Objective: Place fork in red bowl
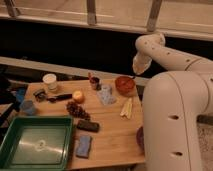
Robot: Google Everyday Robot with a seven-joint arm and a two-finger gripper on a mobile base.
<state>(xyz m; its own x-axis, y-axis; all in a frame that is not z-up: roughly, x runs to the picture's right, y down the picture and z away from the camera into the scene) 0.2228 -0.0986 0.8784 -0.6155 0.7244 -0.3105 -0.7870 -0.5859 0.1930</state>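
Since the gripper [135, 68] hangs just above and behind the red bowl [125, 85] and clear of its rim, this reads as the place step still under way, somewhere around the release.

Near to far, all relative to the red bowl:
- green tray [19, 127]: well to the near-left.
- blue sponge [83, 145]: near-left, beside the tray.
- dark block [87, 125]: near-left, closer in.
- yellow strips [127, 108]: just in front.
- grapes [76, 109]: left and nearer.
- metal cup [94, 82]: left, level with the bowl.
- fork [132, 78]: only 1 candidate, a thin sliver at the bowl's far-right rim, under the gripper. Whether it is in the grip or resting in the bowl is not confirmed.

Whether the gripper is spread, pressed together or pinching anything: cannot tell.

Next move, my call: if the fork is down in the bowl, pull straight up and back so the tool doesn't clip the rim. If it's in the grip, drop lower over the bowl's centre before letting go.
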